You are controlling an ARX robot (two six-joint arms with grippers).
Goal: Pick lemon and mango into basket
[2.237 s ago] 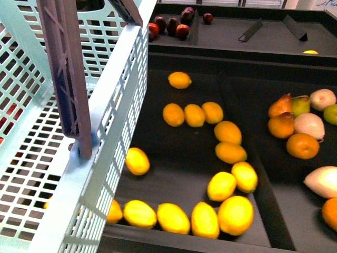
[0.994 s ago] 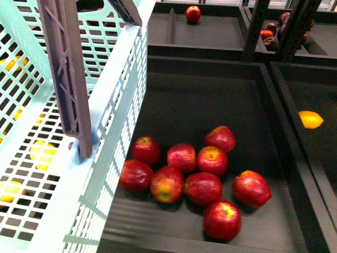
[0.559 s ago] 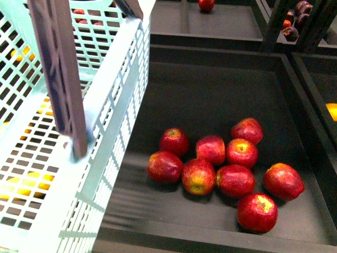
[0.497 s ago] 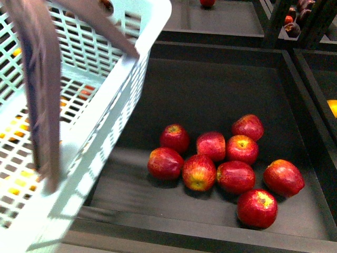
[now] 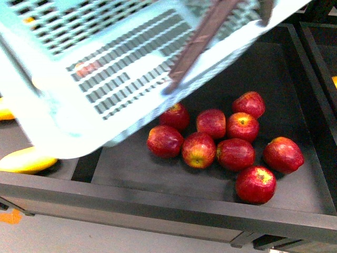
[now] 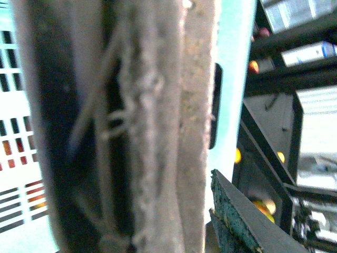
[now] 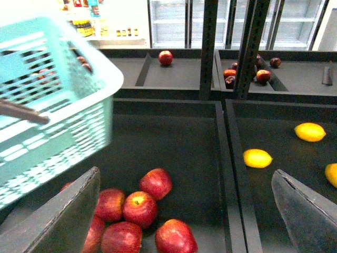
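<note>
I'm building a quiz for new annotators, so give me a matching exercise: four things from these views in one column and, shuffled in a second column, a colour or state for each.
Column one:
1. basket
2. apples
3. lemons
4. right gripper

Column two:
A. yellow, with pointed ends
B. open, holding nothing
C. turquoise, tilted
D. red, clustered together

Pairs: 1-C, 2-D, 3-A, 4-B.

Tilted basket (image 5: pixel 121 84) over the apples (image 5: pixel 200 150)
</note>
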